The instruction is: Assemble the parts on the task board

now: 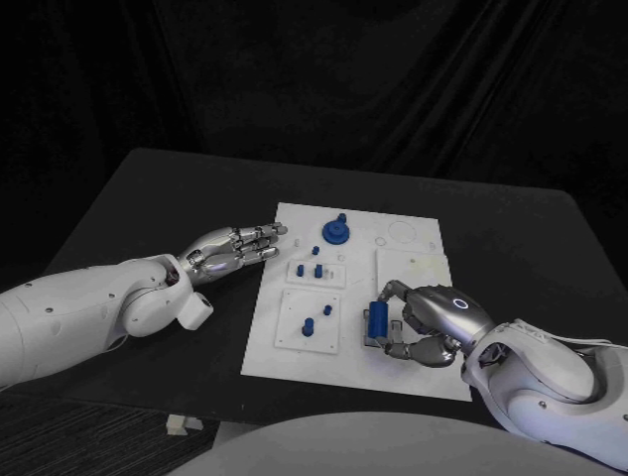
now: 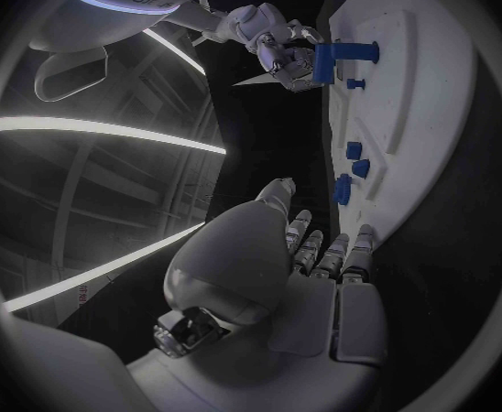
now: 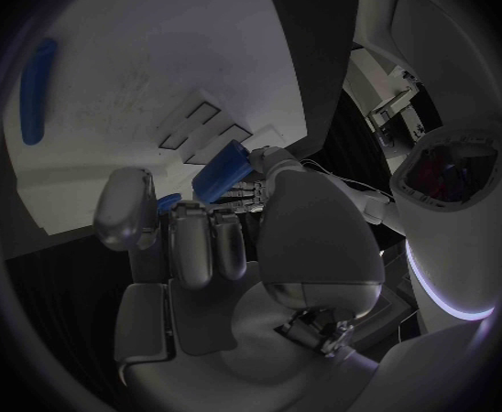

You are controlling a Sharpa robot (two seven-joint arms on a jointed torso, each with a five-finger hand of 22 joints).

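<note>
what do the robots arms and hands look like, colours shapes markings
Both arms are smooth, rounded white shells with small dark dots on them. The left hand and right hand are silver metal with segmented fingers. The right hand has a domed back bearing a small glowing ring. A boxy white block sits at the left wrist.

White rectangular task board [image 1: 414, 382] lies flat mid-table, with raised square panels. Round blue knob part [image 1: 336, 232] stands near far edge. Small blue pegs [image 1: 310, 270] sit at left-centre; two more blue pieces [image 1: 314, 321] on near-left panel. Blue cylindrical part [image 1: 378, 320] upright-ish near centre, gripped by right hand [image 1: 431, 322].
</note>
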